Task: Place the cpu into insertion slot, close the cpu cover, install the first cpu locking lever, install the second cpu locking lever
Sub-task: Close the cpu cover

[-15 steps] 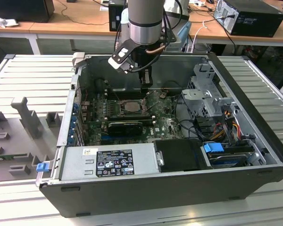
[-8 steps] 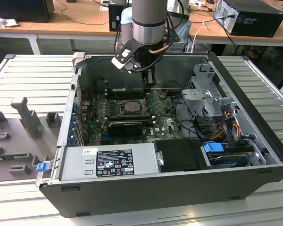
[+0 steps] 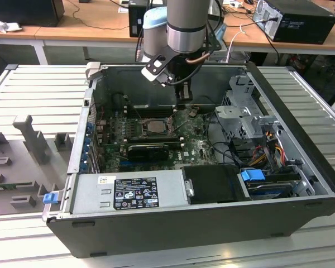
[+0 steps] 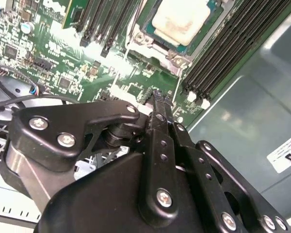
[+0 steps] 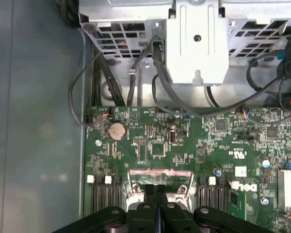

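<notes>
Computer case (image 3: 173, 229): open on top and spread across the middle of the exterior view.
Arm (image 3: 184, 22): drops in from the upper middle of the exterior view, reaching into the case.
Motherboard (image 3: 198, 148): green and lying flat on the case floor, with the black graphics card (image 3: 148, 151) lying across it just below centre.
Gripper (image 3: 182, 105): fingers pressed together with no gap and nothing visible between them in both wrist views. It hangs low over the board, just to the exterior view's right of the socket.
Insertion slot (image 3: 139, 127): centre of the exterior view.
Cpu cover (image 4: 144, 40): silvery frame lying around the chip – whether it's latched, I can't tell.
Cpu (image 4: 177, 20): seated in the slot with its dull silver top up, near the fingertips (image 4: 157, 97).
</notes>
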Motion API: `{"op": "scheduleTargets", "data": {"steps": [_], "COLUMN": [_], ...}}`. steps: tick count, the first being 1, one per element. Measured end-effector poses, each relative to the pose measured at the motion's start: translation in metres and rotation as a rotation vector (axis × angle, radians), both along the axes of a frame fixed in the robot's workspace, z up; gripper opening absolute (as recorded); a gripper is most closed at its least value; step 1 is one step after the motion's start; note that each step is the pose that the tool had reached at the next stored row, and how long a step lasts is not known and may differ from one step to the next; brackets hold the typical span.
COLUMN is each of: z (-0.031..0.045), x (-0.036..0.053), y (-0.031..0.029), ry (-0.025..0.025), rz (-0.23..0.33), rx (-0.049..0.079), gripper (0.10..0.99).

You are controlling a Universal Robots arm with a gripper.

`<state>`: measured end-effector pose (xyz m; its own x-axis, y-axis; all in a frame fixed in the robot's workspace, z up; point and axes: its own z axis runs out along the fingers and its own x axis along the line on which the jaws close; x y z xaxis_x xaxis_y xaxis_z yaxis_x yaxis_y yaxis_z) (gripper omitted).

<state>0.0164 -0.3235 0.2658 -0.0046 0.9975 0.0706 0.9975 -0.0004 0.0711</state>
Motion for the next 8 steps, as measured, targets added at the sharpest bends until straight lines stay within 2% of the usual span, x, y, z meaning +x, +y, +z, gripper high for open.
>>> {"op": "scheduleTargets", "data": {"steps": [2, 5, 8], "z": [-0.0001, -0.0005, -0.003], "x": [0.0051, 0.016, 0.0236], "y": [0.0, 0.0, 0.0], "ry": [0.0024, 0.0086, 0.0088], "rz": [0.0, 0.001, 0.002], "rx": [0.0, 0.0, 0.0], "gripper": [0.106, 0.106, 0.106]}}
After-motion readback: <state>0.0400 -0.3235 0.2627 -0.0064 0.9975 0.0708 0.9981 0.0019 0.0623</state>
